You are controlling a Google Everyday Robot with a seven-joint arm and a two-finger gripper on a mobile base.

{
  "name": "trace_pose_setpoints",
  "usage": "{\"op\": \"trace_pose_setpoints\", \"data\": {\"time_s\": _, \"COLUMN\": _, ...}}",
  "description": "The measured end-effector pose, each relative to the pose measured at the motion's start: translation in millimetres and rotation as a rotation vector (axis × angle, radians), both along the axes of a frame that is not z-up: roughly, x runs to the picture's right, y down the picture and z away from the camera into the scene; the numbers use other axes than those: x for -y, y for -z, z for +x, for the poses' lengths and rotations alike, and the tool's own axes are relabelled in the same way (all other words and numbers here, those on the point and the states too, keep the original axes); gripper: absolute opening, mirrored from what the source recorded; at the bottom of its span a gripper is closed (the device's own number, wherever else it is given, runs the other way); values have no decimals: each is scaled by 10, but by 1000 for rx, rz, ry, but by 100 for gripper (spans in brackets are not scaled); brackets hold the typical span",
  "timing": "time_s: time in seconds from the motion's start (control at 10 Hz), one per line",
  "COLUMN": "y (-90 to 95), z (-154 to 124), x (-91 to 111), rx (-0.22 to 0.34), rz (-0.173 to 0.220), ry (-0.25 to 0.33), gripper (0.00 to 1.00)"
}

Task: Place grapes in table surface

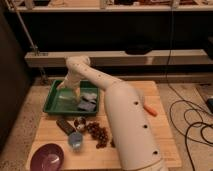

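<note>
Currently one bunch of grapes (98, 133) lies on the counter (163, 131), left of the middle, toward the front edge. The gripper (74, 93) is over the one green tray (51, 95) at the far left corner; it is wide open. One carrot (150, 110) lies near the right edge.

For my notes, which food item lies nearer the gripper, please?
The dark grapes, beside the green tray where the gripper hangs; the orange carrot lies across the arm.
</note>
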State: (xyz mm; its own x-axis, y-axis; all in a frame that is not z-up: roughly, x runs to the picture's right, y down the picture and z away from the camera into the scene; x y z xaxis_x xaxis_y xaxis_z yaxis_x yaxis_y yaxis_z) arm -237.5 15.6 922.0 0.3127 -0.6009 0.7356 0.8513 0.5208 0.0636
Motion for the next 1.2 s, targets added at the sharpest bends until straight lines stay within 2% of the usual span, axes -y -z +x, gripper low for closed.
{"op": "trace_pose_setpoints", "data": {"time_s": 0.4, "y": 2, "z": 1, "x": 7, "rx": -1, "rz": 1, "ry": 0, "gripper": 80}}
{"op": "trace_pose_setpoints", "data": {"time_s": 0.6, "y": 82, "z": -4, "x": 140, "rx": -20, "rz": 5, "ry": -11, "gripper": 80}}
{"op": "trace_pose_setpoints", "data": {"time_s": 0.8, "y": 289, "z": -47, "x": 343, "rx": -45, "rz": 13, "ry": -19, "gripper": 80}}
{"op": "trace_pose_setpoints", "data": {"time_s": 1.0, "y": 698, "z": -46, "x": 673, "rx": -96, "rz": 19, "ry": -30, "gripper": 80}}
{"op": "trace_pose_setpoints", "data": {"time_s": 1.2, "y": 1116, "z": 52, "x": 894, "rx": -149, "rz": 3, "ry": -45, "gripper": 80}}
